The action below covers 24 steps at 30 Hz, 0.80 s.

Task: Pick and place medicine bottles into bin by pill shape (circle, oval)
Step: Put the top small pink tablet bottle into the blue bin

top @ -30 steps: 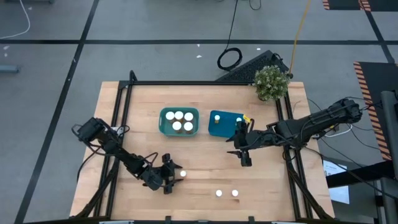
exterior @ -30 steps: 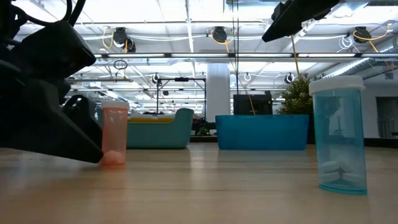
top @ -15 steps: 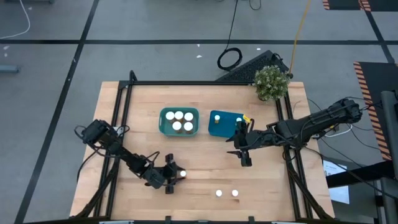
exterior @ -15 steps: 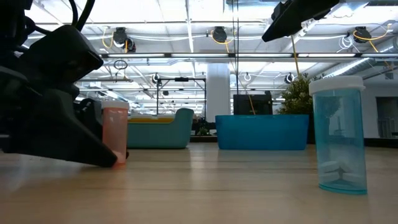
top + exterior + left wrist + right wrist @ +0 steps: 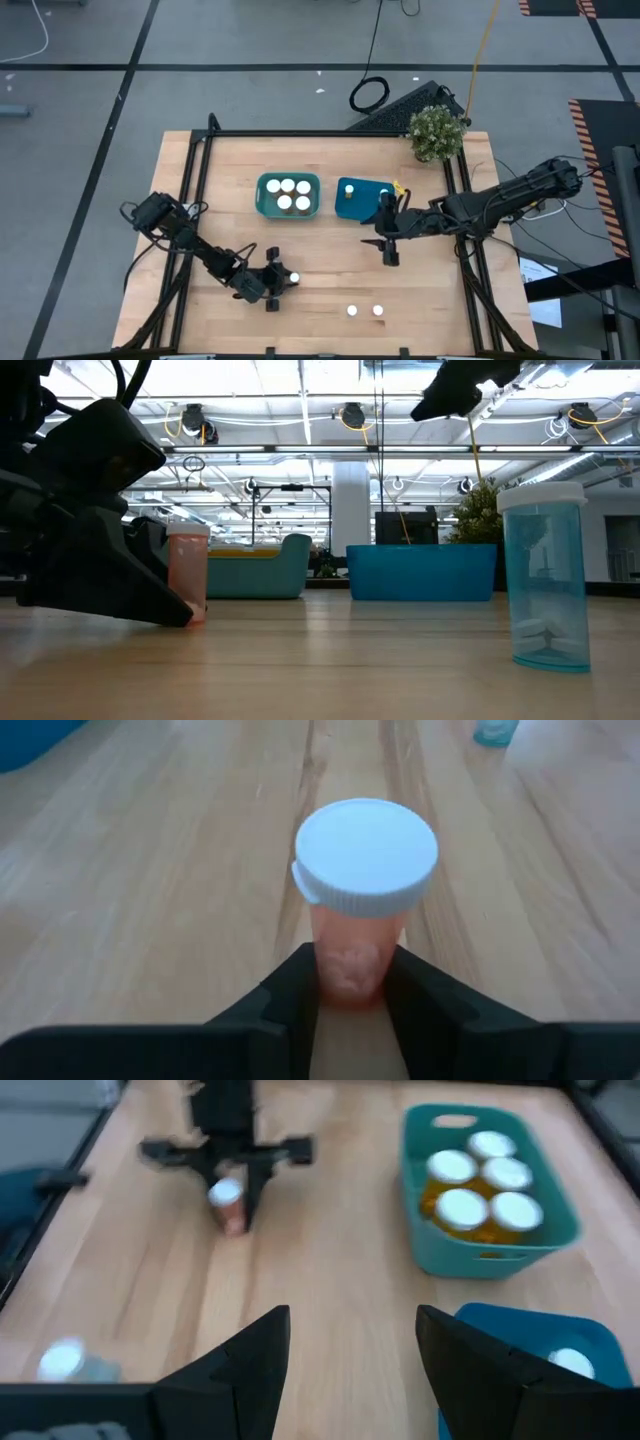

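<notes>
orange medicine bottle (image 5: 357, 910) stands upright, long axis vertical, on the table (image 5: 320, 290) well in front of the teal bin (image 5: 288, 195), its lower body between the left gripper (image 5: 278, 285) fingers, which sit close against it, while the right gripper (image 5: 388, 250) hangs open and empty near the blue bin (image 5: 352, 188).

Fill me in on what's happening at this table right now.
Pill bottles are being sorted into two bins. The left gripper sits low on the near part of the table with its fingers around an orange bottle that stands upright with its white cap on. The right gripper hangs open above the table beside the blue bin, which holds two bottles. The teal bin already holds five. Two more bottles stand unsorted near the front edge.
</notes>
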Each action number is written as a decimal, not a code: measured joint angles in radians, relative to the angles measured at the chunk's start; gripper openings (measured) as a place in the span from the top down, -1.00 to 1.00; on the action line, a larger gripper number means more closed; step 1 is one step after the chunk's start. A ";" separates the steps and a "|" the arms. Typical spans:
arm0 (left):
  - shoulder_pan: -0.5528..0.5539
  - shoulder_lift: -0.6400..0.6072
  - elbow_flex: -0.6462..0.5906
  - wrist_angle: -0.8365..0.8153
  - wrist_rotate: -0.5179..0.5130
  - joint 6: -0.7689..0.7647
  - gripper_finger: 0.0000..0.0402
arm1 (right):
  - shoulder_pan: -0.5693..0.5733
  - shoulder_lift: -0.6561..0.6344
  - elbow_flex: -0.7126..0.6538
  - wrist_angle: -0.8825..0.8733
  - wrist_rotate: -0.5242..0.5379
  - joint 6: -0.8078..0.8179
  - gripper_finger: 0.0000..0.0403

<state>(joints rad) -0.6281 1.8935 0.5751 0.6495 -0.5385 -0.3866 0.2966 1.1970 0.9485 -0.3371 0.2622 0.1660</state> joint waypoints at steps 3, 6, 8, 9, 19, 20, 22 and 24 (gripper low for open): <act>0.002 -0.012 -0.002 -0.008 0.000 0.011 0.42 | -0.001 0.032 0.000 0.050 0.054 0.059 -0.05; 0.014 -0.034 -0.004 -0.021 -0.001 0.022 0.41 | -0.003 0.103 0.007 0.124 0.047 0.103 -0.05; 0.027 -0.054 -0.004 -0.013 0.011 0.034 0.41 | -0.006 0.167 0.032 0.145 0.020 0.126 -0.05; 0.034 -0.064 -0.003 -0.013 0.019 0.040 0.41 | -0.008 0.205 0.055 0.146 0.009 0.132 -0.05; 0.133 -0.221 -0.002 -0.254 0.114 0.055 0.41 | -0.010 0.574 0.362 0.117 -0.054 0.006 -0.05; 0.139 -0.238 -0.002 -0.289 0.119 0.054 0.41 | -0.010 0.601 0.387 0.118 -0.052 -0.004 -0.05; 0.150 -0.258 -0.002 -0.319 0.126 0.052 0.41 | -0.010 0.645 0.428 0.132 -0.045 -0.012 -0.05; 0.158 -0.269 -0.002 -0.355 0.130 0.052 0.40 | -0.015 0.682 0.460 0.149 -0.020 -0.010 -0.05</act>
<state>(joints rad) -0.4706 1.6242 0.5735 0.2949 -0.4085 -0.3344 0.2814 1.8790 1.4085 -0.1880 0.2422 0.1556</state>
